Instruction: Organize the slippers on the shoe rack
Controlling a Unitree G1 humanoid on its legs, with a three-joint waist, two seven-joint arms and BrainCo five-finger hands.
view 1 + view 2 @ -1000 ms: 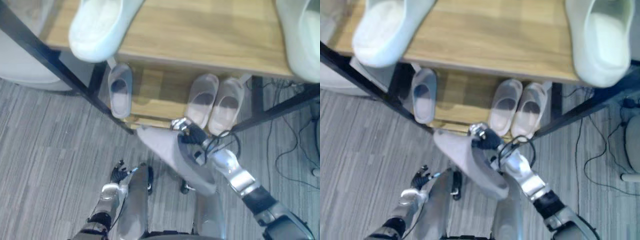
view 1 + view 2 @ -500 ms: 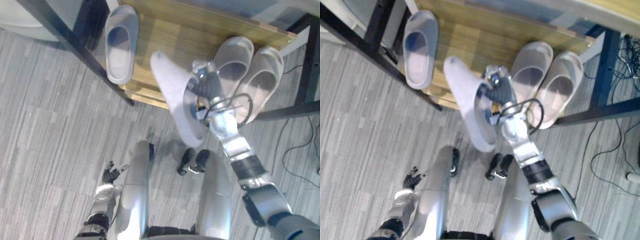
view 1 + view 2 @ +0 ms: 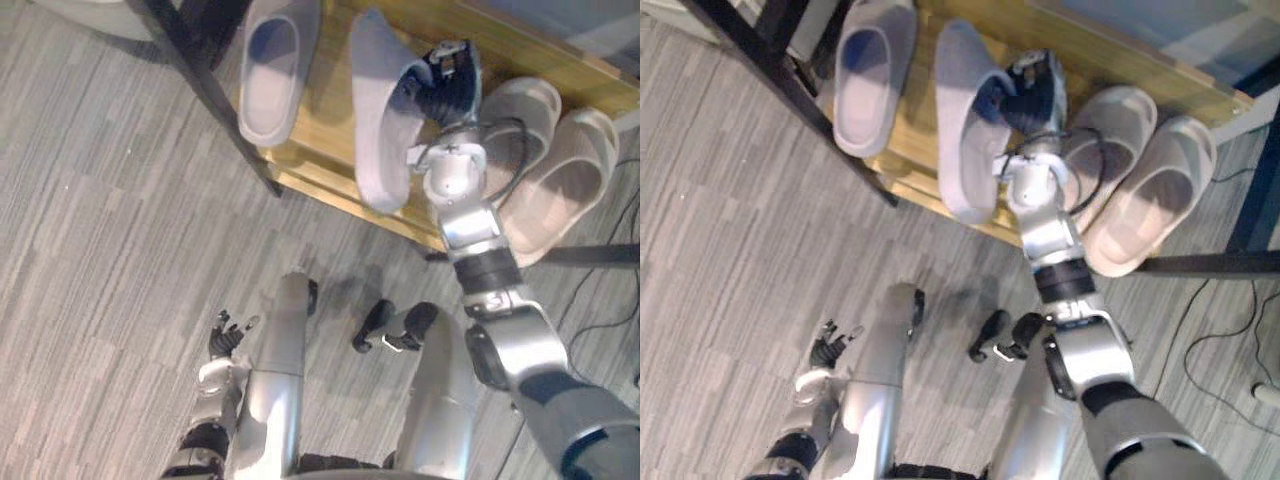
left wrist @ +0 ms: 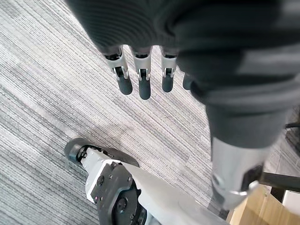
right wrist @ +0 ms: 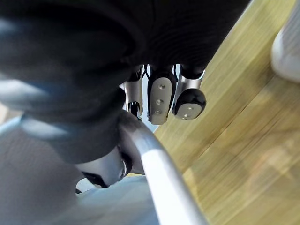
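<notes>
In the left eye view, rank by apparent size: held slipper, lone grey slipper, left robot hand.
1. held slipper
2. lone grey slipper, cut off by the frame, so unsure
3. left robot hand

place: office-like room | floor: grey striped carpet | furniture: wood-and-black-metal shoe rack

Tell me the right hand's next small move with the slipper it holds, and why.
Probably lower the grey slipper flat onto the wooden shelf. The right hand grips it over the free space between the lone slipper and the pale pair. It looks lined up with them but does not seem to rest flat yet.
</notes>
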